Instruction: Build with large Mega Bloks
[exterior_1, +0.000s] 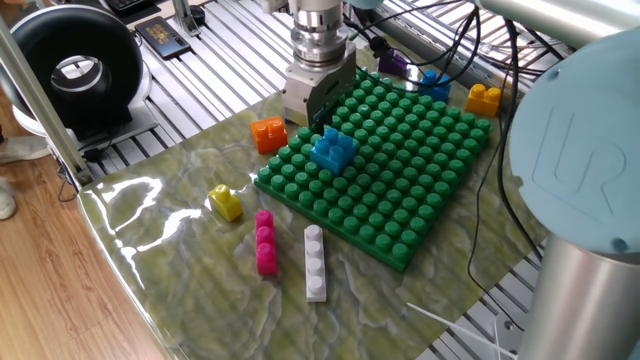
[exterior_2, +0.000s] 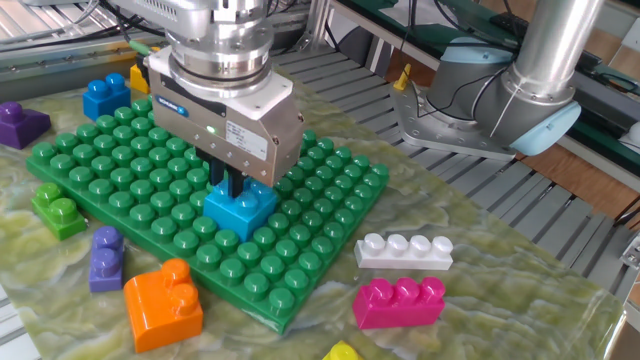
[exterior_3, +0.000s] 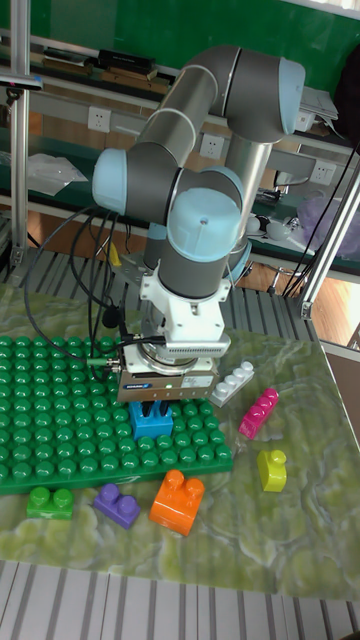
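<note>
Sitting on the big green studded plastic baseplate (exterior_2: 330, 190) near its front edge, the light blue chunky plastic brick (exterior_2: 240, 207) is the only block mounted there, so by my reading the build has barely begun. Directly over that brick hangs the grey two-finger gripper (exterior_2: 232, 184), its dark fingers reaching down around the brick's raised studs; whether they pinch the brick or merely straddle it, I cannot tell. Off the baseplate on the marbled green table cover (exterior_2: 480, 310) lie the spare pieces: a large orange stepped brick (exterior_2: 163, 303), a small purple brick (exterior_2: 105, 258) and a small green brick (exterior_2: 57, 209) just beside the plate's near edge, with a white four-stud bar (exterior_2: 404, 250), a pink three-stud bar (exterior_2: 399, 301) and a yellow brick (exterior_1: 226, 202) farther out. Beyond the plate's far edge sit a darker blue brick (exterior_2: 105, 97) and another purple one (exterior_2: 20, 124). All of these remain unstacked.
</note>
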